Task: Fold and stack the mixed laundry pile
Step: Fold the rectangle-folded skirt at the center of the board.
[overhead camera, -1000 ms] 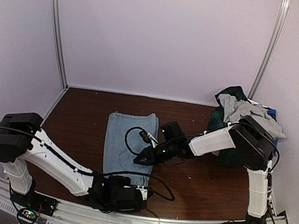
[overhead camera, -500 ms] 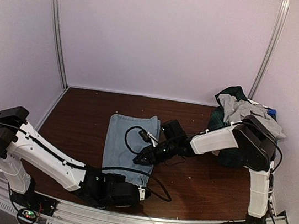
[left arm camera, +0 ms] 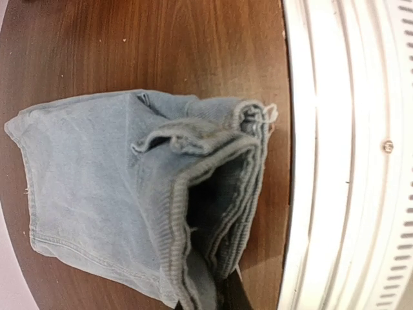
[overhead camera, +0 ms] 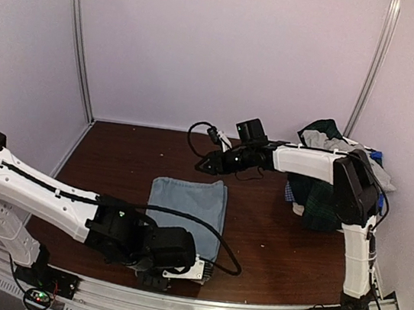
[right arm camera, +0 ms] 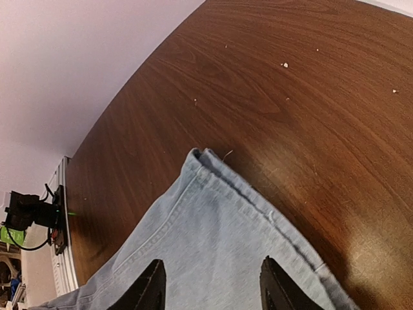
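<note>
One rumpled plaid-and-grey laundry pile [overhead camera: 320, 203], right tool [right arm camera: 213, 288] parted, left tool [overhead camera: 195, 269] pinching pale-blue garment [left arm camera: 90, 174]

The dark wooden worktop [overhead camera: 114, 157] carried a light-blue denim garment [overhead camera: 188, 210], folded near its front middle, the near hem bunched by the edge. The mixed laundry pile [overhead camera: 314, 207] sat heaped at the far right corner, well apart. Pale specks [right arm camera: 284, 64] dotted the wood.
</note>
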{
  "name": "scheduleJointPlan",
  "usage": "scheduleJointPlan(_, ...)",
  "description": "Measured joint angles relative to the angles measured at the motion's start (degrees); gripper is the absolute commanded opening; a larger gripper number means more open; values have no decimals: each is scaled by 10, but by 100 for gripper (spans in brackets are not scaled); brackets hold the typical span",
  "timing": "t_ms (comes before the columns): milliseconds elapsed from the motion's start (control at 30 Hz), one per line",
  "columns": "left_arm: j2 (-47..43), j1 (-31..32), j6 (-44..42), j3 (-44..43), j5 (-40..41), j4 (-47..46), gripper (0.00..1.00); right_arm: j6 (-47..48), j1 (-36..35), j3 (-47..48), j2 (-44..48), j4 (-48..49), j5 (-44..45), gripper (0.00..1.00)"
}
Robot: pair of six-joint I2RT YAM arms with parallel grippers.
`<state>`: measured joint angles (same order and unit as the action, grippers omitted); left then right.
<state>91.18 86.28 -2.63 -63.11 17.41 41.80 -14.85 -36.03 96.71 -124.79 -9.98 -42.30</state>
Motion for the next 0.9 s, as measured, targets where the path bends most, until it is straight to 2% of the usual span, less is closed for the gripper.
scheduleJointPlan(333,-23,-1,-5,-82,-73,106,0,105,-3,119,-126,-121,28,49)
scheduleJointPlan(600,-20,-54,-54,-155,-70,145,2,148,-8,113,-142,-142,2,42)
scheduleJointPlan(900,17,-148,-147,-203,-43,149,5,161,-26,33,-115,-82,-66,40)
